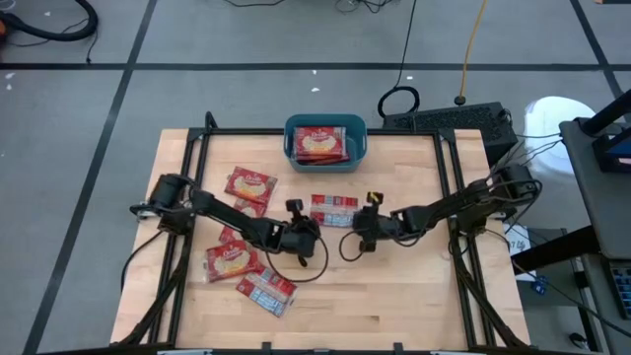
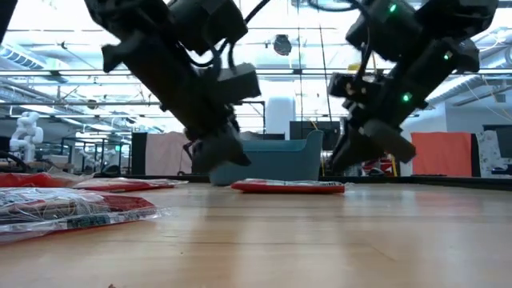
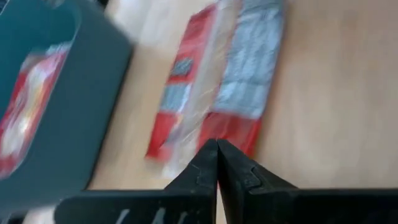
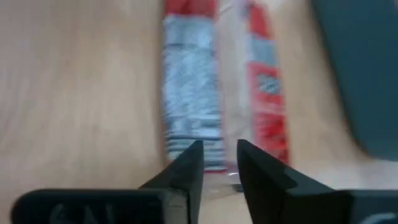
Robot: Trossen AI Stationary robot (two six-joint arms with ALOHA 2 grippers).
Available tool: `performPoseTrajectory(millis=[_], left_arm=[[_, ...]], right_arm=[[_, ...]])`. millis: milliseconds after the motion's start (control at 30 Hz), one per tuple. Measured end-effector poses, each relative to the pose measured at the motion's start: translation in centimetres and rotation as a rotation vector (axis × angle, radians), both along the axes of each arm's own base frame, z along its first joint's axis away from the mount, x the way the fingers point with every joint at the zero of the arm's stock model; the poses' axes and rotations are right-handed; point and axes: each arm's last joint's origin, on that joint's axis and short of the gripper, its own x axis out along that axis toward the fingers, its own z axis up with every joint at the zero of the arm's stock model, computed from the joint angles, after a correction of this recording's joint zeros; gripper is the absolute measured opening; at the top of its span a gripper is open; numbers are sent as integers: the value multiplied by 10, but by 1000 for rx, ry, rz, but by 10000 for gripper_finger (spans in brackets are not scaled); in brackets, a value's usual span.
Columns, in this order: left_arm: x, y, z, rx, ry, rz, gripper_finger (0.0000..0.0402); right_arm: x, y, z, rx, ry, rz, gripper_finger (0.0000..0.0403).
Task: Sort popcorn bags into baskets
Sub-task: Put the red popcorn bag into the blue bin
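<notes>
A popcorn bag (image 1: 333, 210) lies flat on the table's middle, its red, white and bluish back up, also seen as bag (image 3: 217, 81) and bag (image 4: 217, 81). My left gripper (image 1: 314, 234) is shut and hovers just off the bag's near left corner, clear of the table in the low view, left gripper (image 2: 214, 164). My right gripper (image 4: 221, 152) stands slightly open above the bag's near right end, right gripper (image 2: 336, 164), with nothing between its fingers. The teal basket (image 1: 359, 146) at the far edge holds more than one bag (image 1: 320, 144), the top one label up.
Four more bags lie on the table's left part: bag (image 1: 249, 185), bag (image 1: 234, 259) and bag (image 1: 268, 291), and one partly hidden under my left arm. The wood right of and in front of my right arm is bare. A black frame (image 1: 449, 177) runs along the table's edges.
</notes>
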Motion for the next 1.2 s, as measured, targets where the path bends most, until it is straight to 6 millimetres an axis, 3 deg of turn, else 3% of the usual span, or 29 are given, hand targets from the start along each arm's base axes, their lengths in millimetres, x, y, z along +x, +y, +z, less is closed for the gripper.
performPoseTrajectory(millis=[167, 367, 500, 767, 1000, 1200], left_arm=[[-15, 11, 12, 19, 98, 63, 18], [-25, 35, -5, -3, 223, 61, 75], [-29, 33, -15, -41, 240, -57, 128], [-33, 27, -23, 184, 258, -335, 231], [-27, 44, -23, 221, 248, -538, 228], [-27, 57, -25, 183, 252, -515, 175]], right_arm=[[-10, -6, 8, -50, -78, -22, 109], [-16, -37, -10, 3, -184, -123, 80], [-20, -46, -23, 138, -188, -109, 50], [-17, -45, -37, 228, -165, -62, 5], [-14, -45, -40, 225, -191, -49, 1], [-14, -44, -40, 246, -188, -40, 0]])
